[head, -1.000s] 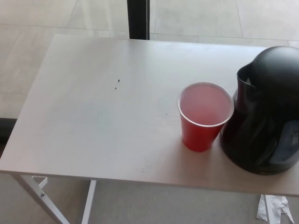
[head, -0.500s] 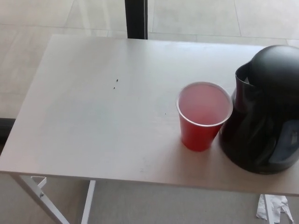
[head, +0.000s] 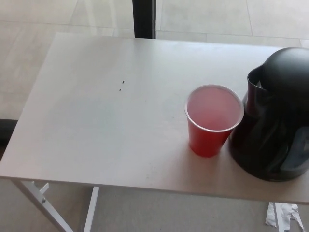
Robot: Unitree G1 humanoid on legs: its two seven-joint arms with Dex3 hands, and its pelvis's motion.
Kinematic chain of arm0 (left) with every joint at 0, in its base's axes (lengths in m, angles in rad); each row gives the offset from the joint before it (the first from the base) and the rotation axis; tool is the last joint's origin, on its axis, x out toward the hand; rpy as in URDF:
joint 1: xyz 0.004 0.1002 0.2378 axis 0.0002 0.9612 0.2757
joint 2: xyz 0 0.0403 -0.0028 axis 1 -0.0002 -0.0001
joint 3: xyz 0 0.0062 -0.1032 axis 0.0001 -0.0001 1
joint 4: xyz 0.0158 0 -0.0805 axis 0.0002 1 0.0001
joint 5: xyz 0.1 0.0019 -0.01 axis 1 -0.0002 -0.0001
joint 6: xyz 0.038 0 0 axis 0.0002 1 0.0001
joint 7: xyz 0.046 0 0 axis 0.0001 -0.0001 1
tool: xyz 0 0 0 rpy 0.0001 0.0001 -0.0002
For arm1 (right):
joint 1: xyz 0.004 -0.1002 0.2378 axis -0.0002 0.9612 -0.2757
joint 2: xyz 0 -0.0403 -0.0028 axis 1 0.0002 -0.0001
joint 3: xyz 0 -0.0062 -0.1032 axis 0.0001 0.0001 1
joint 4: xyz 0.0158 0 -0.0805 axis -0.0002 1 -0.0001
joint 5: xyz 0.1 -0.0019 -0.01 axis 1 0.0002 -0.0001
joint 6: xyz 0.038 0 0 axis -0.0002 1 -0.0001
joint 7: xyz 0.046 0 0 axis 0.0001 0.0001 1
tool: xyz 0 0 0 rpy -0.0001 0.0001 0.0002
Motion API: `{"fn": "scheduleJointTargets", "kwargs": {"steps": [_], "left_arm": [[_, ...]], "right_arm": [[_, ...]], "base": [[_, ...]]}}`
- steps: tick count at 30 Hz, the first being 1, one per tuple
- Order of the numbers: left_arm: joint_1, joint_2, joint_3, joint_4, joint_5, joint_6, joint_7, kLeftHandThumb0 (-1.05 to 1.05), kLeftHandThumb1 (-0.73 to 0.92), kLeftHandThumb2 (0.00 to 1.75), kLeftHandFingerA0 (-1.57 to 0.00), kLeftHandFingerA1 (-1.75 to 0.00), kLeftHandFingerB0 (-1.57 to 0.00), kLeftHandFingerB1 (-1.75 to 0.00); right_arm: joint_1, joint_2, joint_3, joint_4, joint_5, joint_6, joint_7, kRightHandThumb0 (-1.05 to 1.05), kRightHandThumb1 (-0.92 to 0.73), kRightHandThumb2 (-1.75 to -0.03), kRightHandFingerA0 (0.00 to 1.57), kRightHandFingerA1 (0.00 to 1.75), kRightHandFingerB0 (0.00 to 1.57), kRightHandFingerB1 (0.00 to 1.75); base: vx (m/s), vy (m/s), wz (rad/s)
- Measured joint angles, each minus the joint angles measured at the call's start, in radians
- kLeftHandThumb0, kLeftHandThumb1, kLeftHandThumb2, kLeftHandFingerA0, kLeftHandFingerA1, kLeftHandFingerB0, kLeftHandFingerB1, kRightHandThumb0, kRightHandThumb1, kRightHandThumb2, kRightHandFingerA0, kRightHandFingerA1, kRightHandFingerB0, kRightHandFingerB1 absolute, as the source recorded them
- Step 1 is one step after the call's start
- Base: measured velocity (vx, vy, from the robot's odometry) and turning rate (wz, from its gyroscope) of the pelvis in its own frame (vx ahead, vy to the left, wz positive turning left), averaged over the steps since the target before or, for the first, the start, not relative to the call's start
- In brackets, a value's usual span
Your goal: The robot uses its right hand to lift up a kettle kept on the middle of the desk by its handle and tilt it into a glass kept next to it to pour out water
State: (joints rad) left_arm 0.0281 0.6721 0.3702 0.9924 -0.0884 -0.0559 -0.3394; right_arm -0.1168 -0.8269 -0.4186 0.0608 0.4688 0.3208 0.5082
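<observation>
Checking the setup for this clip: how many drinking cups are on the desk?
1. A single red plastic cup with a white interior stands upright on the white desk, right of centre, immediately left of the black rounded kettle. The kettle could hide something behind it.

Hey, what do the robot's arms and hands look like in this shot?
Neither arm nor hand shows in the head view, so their look cannot be told. Only the black kettle stands at the right of the white table, with the red cup just beside it on its left.
</observation>
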Motion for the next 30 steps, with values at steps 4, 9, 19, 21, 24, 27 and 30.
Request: {"fn": "scheduleJointTargets", "kwargs": {"steps": [4,9,19,21,24,27,30], "left_arm": [[-0.004,0.001,0.000,0.009,0.000,-0.011,-0.003,-1.05,0.53,1.10,-0.53,-0.68,-0.41,-0.96],[-0.002,0.002,-0.001,0.000,0.000,-0.013,-0.008,-1.05,0.38,1.35,-0.57,-0.61,-0.38,-0.91],[0.000,0.004,-0.005,-0.005,0.000,-0.017,-0.010,-1.05,0.40,1.35,-0.54,-0.62,-0.35,-0.92],[0.001,0.005,-0.005,0.008,0.000,-0.020,-0.010,-1.05,0.41,1.36,-0.53,-0.61,-0.36,-0.90],[0.018,0.005,-0.009,-0.002,0.002,-0.024,-0.010,-1.05,0.51,1.11,-0.58,-0.67,-0.43,-0.96],[0.024,0.005,-0.017,-0.016,0.004,-0.024,-0.010,-1.05,0.41,1.35,-0.57,-0.65,-0.39,-0.97],[0.030,0.003,-0.020,-0.036,0.004,-0.024,-0.007,-1.05,0.41,1.38,-0.56,-0.57,-0.36,-0.88]], "right_arm": [[-0.016,0.000,0.098,0.013,-0.024,0.007,0.035,-0.66,-0.41,-0.82,0.00,0.29,0.00,0.20],[-0.041,0.001,0.153,0.044,-0.055,0.010,0.047,-0.67,-0.43,-0.84,0.01,0.31,0.00,0.20],[-0.084,0.003,0.200,0.118,-0.127,0.009,0.048,-0.73,-0.41,-0.79,0.06,0.37,0.07,0.16],[-0.084,0.006,0.205,0.121,-0.143,0.009,0.047,-0.67,-0.44,-0.77,0.08,0.42,0.07,0.30],[-0.084,0.015,0.208,0.121,-0.159,0.011,0.037,-0.35,-0.39,-0.95,0.01,0.50,0.00,0.49],[-0.085,0.032,0.208,0.120,-0.178,0.010,0.024,-0.35,-0.36,-0.93,0.02,0.51,0.00,0.49],[-0.086,0.052,0.207,0.111,-0.192,0.010,0.011,-0.64,-0.45,-0.76,0.14,0.47,0.09,0.37]], "base": [[0.00,0.000,0.00],[0.00,0.000,0.00],[0.00,0.000,0.00],[0.00,0.000,0.00],[0.00,0.000,0.00],[0.00,0.000,0.00],[0.00,0.000,0.00]]}}
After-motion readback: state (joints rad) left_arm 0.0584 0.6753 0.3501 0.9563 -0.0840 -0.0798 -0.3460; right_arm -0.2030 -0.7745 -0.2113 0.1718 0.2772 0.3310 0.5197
